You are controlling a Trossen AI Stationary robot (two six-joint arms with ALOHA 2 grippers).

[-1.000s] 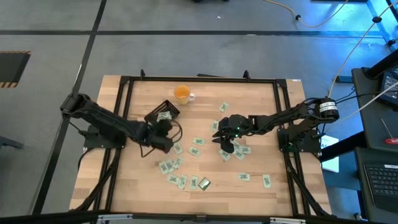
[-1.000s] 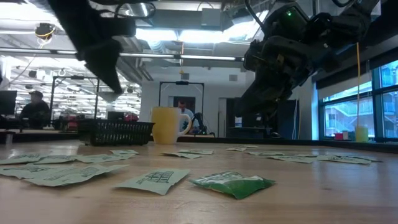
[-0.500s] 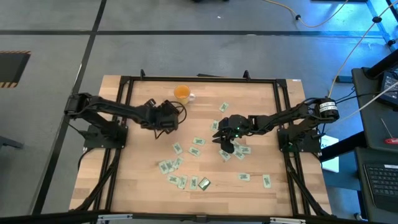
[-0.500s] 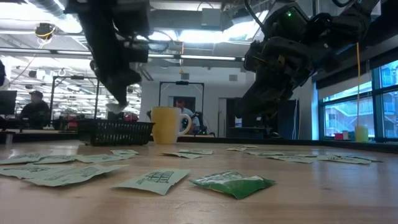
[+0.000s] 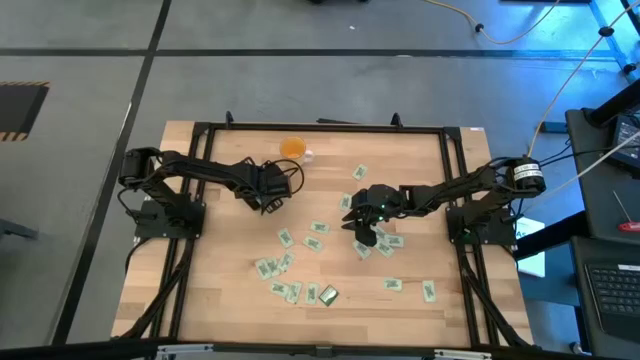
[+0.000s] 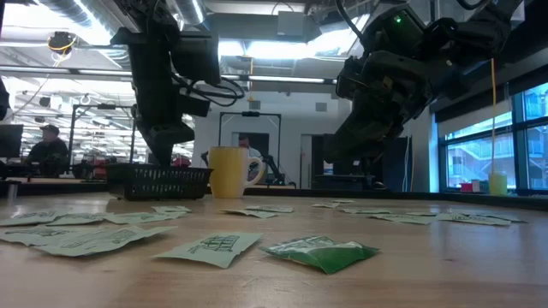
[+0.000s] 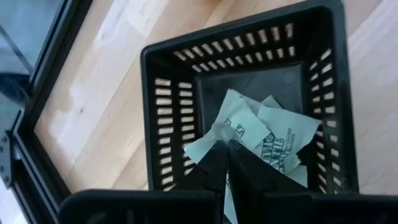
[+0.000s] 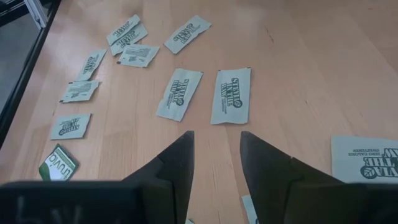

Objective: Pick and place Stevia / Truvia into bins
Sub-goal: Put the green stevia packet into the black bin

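Fingers of the left gripper [image 7: 225,163] pinch one sachet [image 7: 214,134] over the black tray [image 7: 163,106] near the desk's far edge. The right gripper [image 8: 216,158] hangs parted above scattered sachets [image 8: 231,95] mid-desk: light, limp paper, probably best nipped by an edge.

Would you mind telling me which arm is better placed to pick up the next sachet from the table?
Right: its gripper hovers open above loose sachets; the left gripper is shut over the black tray.

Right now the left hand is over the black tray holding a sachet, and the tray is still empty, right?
Not empty. The left wrist view shows several sachets already lying in the black tray. The left hand is over it, pinching a sachet between its fingers.
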